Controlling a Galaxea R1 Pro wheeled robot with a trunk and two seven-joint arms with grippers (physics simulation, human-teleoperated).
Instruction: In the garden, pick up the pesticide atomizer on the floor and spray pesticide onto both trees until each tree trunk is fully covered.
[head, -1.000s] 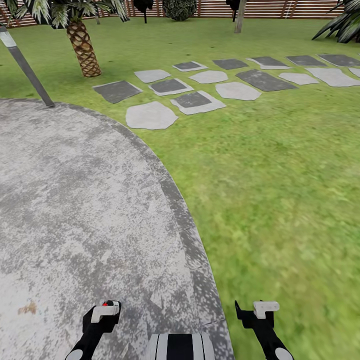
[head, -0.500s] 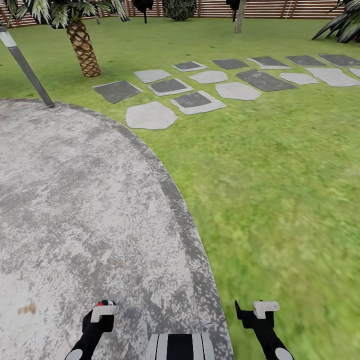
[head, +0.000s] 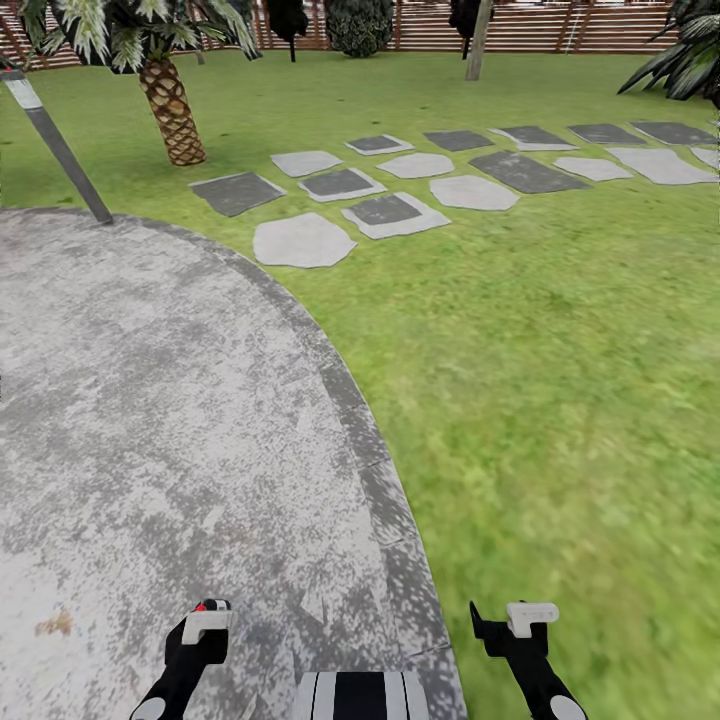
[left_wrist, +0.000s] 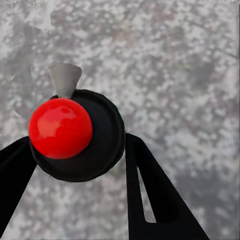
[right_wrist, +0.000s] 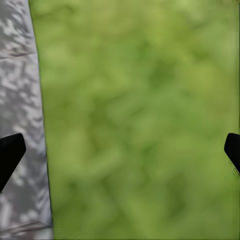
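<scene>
The pesticide atomizer (left_wrist: 75, 135) sat clamped between the left gripper (left_wrist: 80, 165) fingers; the right gripper (right_wrist: 120, 150) hung spread wide, holding nothing, above grass (right_wrist: 140, 120)

Flat, even daylight covers the scene, bright with no clear source direction. Cast shadows are nearly missing: the palm trunk (head: 173, 112) and the leaning pole (head: 58, 145) throw none to speak of on the lawn (head: 560, 350). The grass looks smeared and soft, most so in the right wrist view, where it is a green blur. The paving (head: 150, 420) is speckled and slightly blotchy. The atomizer's red top (left_wrist: 60, 128) carries a small pale highlight.
</scene>
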